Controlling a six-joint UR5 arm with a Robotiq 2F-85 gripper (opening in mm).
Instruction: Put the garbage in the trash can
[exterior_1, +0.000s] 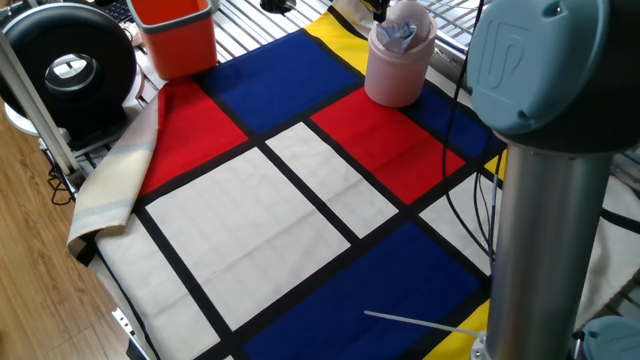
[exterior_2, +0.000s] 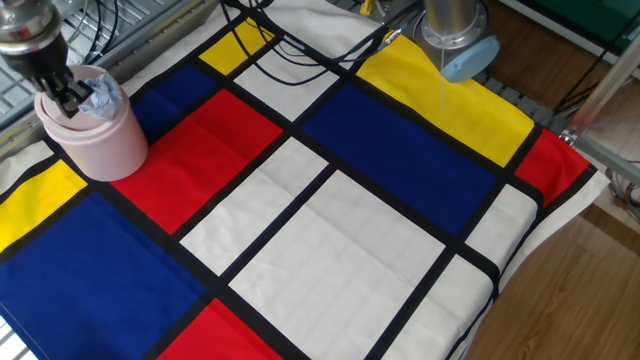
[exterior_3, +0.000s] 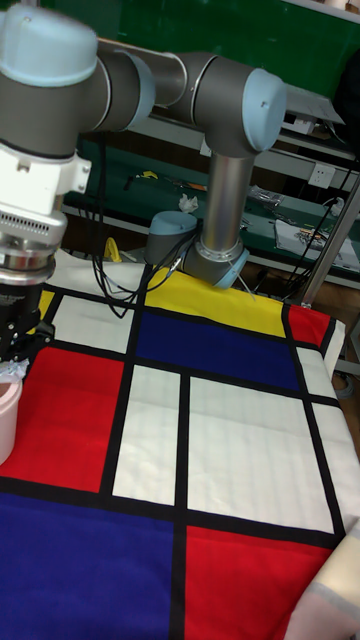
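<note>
Tabletop: covered by a smooth cloth (exterior_2: 330, 240) printed in flat red, blue, yellow and white rectangles divided by black bands. At one edge the cloth folds and hangs, showing a beige underside.

Trash can (exterior_1: 397, 62): pale pink plastic cylinder, matt, upright near a far corner of the cloth, standing where a red and a blue panel meet. Its top is open to view in both fixed views. The tall fixed view shows only a sliver of its wall (exterior_3: 6, 415) at the left border.

Garbage (exterior_2: 101, 95): crumpled pale blue wad, creased and irregular, sitting in the mouth of the can and reaching slightly above the rim; seen in all three views (exterior_1: 399, 35).

Gripper (exterior_2: 66, 92): dark two-finger tool under a ribbed metal wrist, at the can's rim just beside the wad. The fingers appear slightly parted with nothing clearly between them; whether they touch the paper cannot be told. In the tall fixed view (exterior_3: 17, 345) it hangs from a grey, rounded arm with pale blue caps.

Orange bin (exterior_1: 175, 35): square-sided, glossy plastic, beyond the cloth's far edge; seen in one fixed view only.

Black disc (exterior_1: 68, 62): round, with a white centre, beside the orange bin.

Black cables (exterior_2: 300, 45): looped across the yellow and white panels near the arm's base.
</note>
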